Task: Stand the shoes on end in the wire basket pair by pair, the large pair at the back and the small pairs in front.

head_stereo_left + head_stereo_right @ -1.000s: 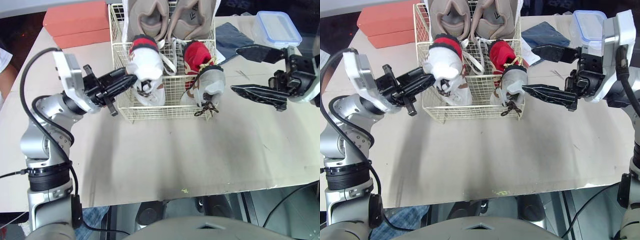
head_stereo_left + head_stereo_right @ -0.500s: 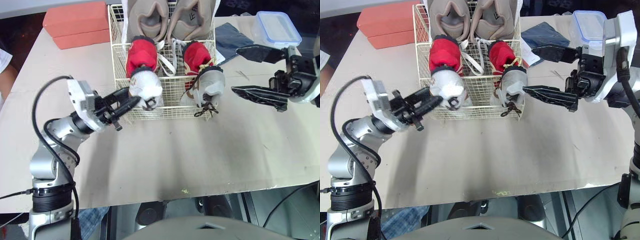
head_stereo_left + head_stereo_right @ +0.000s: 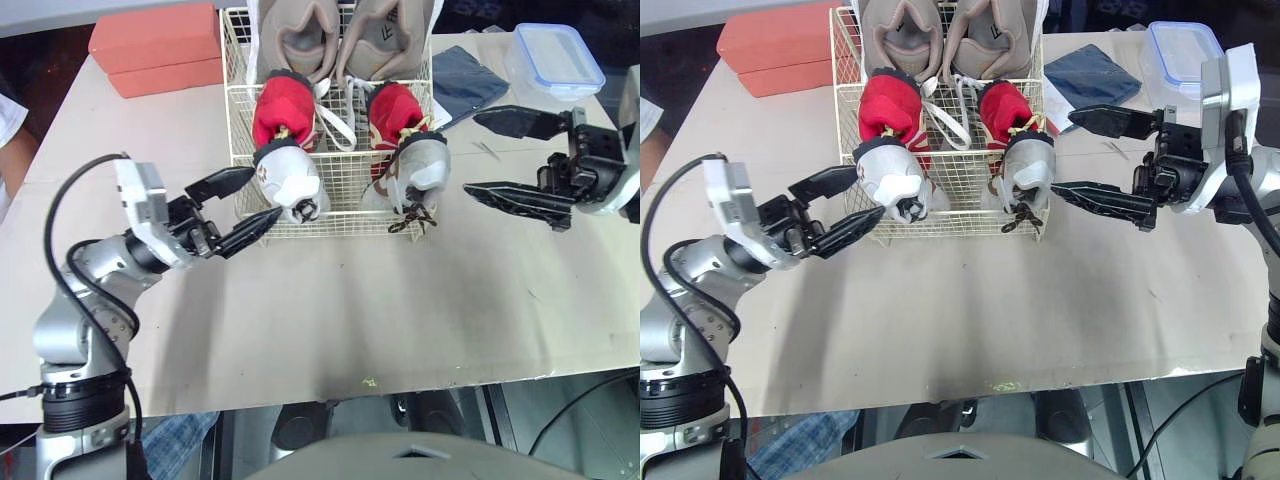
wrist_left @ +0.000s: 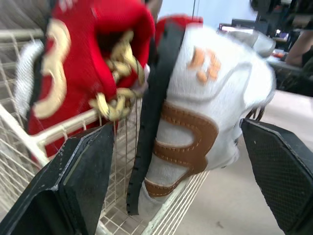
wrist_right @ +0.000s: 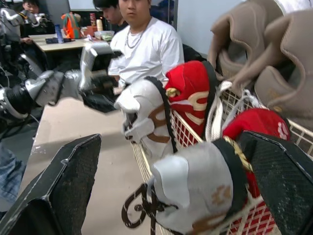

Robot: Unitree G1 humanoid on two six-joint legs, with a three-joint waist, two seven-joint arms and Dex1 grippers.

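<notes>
Though just beside left gripper (image 3: 264, 192), shoe (image 3: 287, 176) inside basket (image 3: 340, 226).

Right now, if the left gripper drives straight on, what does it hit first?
The left gripper meets the white-and-brown shoe at the wire basket's front-left corner first; its open fingers flank the toe. Depth unclear.

Painted metal wire basket (image 3: 345, 195) with matt, suede-like tan shoes (image 3: 305, 35).

Basket (image 3: 345, 205): large pair (image 3: 345, 35) behind, small shoes (image 3: 285, 150) in front; container (image 3: 553, 58) right.
</notes>
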